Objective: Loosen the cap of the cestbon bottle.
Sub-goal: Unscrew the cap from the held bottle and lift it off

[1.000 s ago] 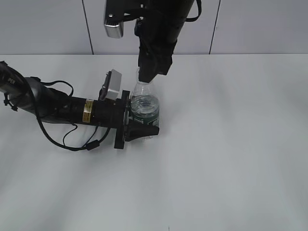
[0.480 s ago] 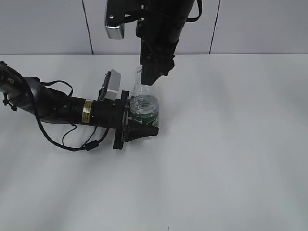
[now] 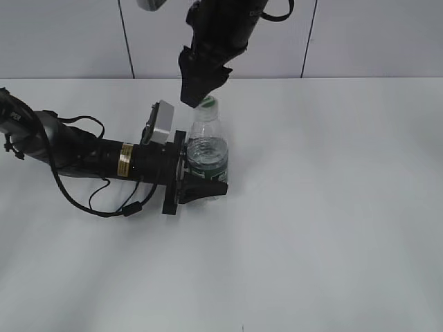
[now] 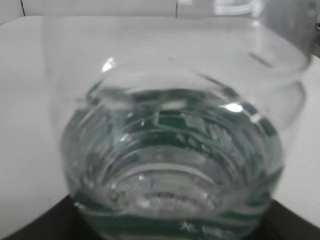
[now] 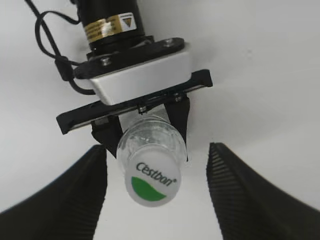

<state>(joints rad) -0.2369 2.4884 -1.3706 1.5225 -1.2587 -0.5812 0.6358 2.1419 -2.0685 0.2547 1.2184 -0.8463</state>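
I see the small clear ribbed plastic Cestbon water bottle (image 3: 207,153) standing upright on the white table (image 3: 332,207), left of centre. Its small round white screw cap (image 3: 208,104) sits on top. My left gripper (image 3: 201,181) reaches in from the left, its jaws on either side of the bottle's lower body. My right gripper (image 5: 156,180) hangs above the cap, fingers (image 5: 70,190) parted, clear of it.

Your exterior view slants down across the table (image 3: 332,207); left wrist pressed against the cestbon bottle (image 4: 170,165), right wrist straight above its cap (image 5: 152,180); all share that bottle
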